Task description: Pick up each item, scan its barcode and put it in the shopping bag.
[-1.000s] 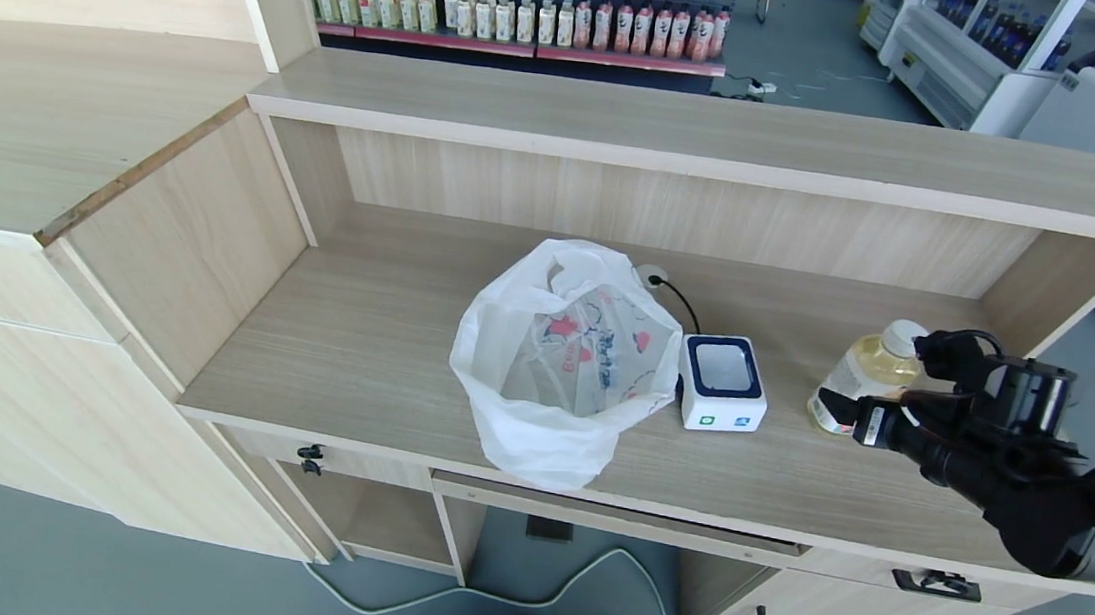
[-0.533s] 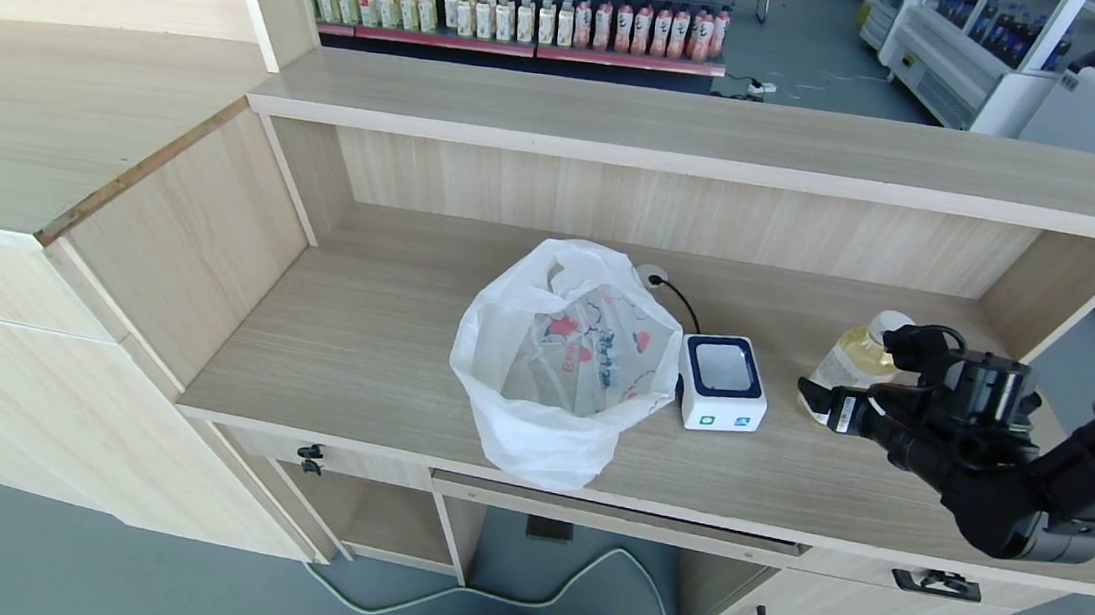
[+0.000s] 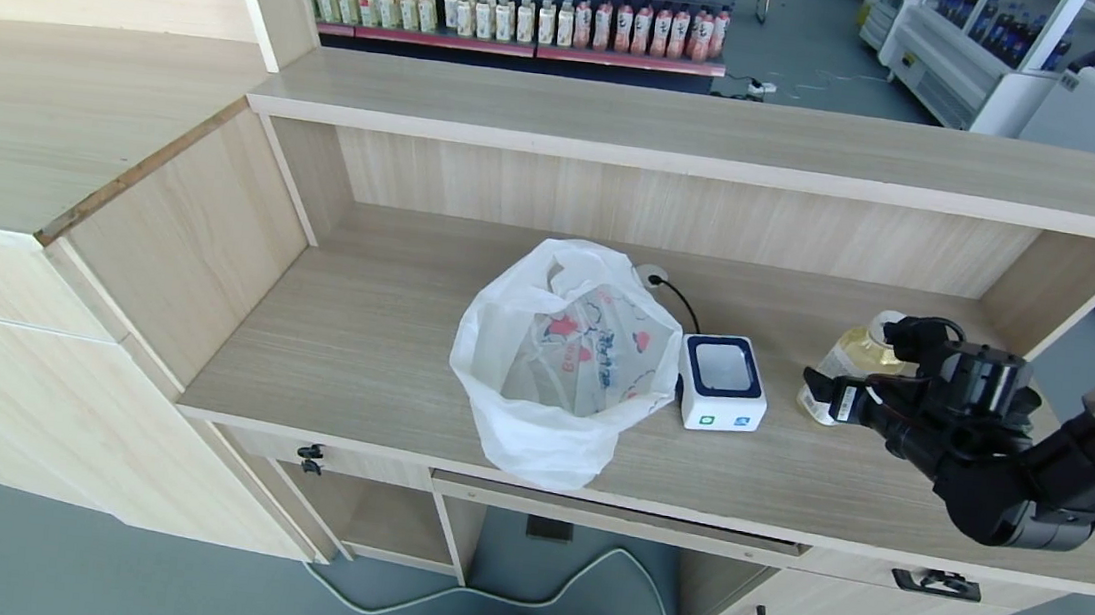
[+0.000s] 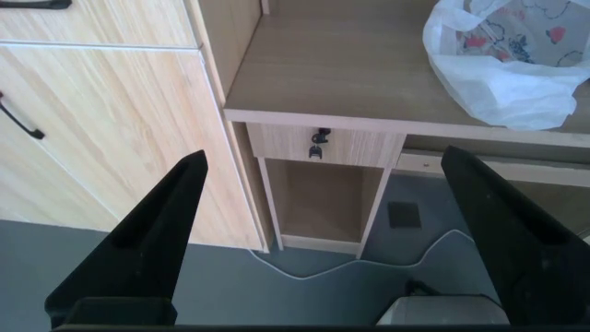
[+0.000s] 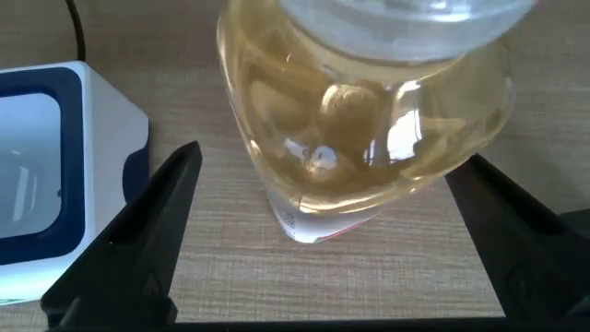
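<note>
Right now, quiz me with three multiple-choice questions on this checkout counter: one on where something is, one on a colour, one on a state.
1. The scanner stands: A on the top shelf; B between the shopping bag and the bottle; C in a drawer.
2. The bottle's liquid is: A blue; B dark red; C pale yellow.
3. The fingers of the right gripper are: A open, one either side of the bottle; B shut on the bottle; C shut on the scanner.
Answers: 1 B, the head view shows it between them; 2 C, clear in the right wrist view; 3 A, they stand spread wide.
</note>
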Robot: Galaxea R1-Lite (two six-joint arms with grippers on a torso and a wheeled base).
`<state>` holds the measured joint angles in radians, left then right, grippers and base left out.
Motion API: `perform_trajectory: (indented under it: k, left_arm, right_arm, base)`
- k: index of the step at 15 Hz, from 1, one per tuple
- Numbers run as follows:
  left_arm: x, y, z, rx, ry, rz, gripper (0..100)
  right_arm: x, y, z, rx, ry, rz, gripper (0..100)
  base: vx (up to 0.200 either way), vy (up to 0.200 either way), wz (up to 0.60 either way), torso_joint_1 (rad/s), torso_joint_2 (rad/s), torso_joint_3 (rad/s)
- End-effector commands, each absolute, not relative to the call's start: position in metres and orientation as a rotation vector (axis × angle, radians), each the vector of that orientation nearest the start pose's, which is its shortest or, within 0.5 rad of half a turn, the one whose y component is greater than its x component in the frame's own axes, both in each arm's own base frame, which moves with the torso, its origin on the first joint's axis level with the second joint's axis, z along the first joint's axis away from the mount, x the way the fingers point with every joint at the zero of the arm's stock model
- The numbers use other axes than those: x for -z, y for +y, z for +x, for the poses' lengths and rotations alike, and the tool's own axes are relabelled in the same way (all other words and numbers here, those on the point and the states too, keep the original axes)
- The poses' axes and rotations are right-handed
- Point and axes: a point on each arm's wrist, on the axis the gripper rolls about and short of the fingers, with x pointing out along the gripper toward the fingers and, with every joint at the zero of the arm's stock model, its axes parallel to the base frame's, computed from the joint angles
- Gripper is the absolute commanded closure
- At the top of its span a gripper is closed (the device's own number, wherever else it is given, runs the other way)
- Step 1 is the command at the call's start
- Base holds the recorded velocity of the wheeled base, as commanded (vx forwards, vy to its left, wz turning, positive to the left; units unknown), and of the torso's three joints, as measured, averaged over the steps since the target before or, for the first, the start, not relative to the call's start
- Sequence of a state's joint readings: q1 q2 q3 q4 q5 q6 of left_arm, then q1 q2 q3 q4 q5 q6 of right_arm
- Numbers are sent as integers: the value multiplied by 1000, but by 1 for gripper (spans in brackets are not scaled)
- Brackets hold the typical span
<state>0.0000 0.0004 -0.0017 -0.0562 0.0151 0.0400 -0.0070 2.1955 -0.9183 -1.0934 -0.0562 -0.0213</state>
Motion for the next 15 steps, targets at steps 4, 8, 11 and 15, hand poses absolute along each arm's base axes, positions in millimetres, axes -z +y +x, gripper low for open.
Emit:
perform_trajectory:
  k: [4, 8, 11, 15]
  left_arm:
    - [-82, 0, -23, -16, -58, 39, 0]
    - [-82, 0, -23, -16, -58, 39, 0]
    - [-82, 0, -23, -16, -58, 39, 0]
    - [-82, 0, -23, -16, -58, 39, 0]
  right_arm:
    - [-82, -3, 427, 48, 119, -50, 0]
    - [-72, 2, 435, -13, 125, -66, 0]
    - [-73, 4, 441, -43, 103, -66, 0]
    - [-83, 6, 445, -121, 51, -87, 100]
  base:
    - [0, 0, 0, 0, 0, 0]
    - [0, 0, 0, 0, 0, 0]
    - [0, 0, 0, 0, 0, 0]
    - [0, 0, 0, 0, 0, 0]
